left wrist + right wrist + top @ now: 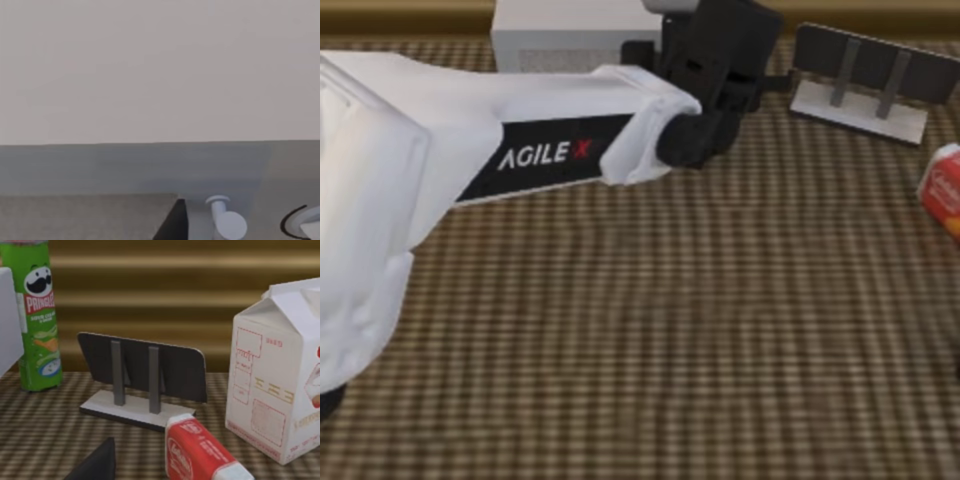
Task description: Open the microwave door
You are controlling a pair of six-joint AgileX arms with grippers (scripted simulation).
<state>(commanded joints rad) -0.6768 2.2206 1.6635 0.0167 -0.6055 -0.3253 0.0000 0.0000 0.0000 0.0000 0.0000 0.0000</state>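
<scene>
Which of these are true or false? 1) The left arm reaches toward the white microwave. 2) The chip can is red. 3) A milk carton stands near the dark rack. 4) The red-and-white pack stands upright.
1) True: the left arm stretches to the microwave at the table's far edge.
2) False: the chip can is green.
3) True: the milk carton stands beside the dark rack.
4) False: the red-and-white pack lies on its side.

Woven table [670, 330], microwave [560, 35], rack [865, 80], carton [942, 190]
</scene>
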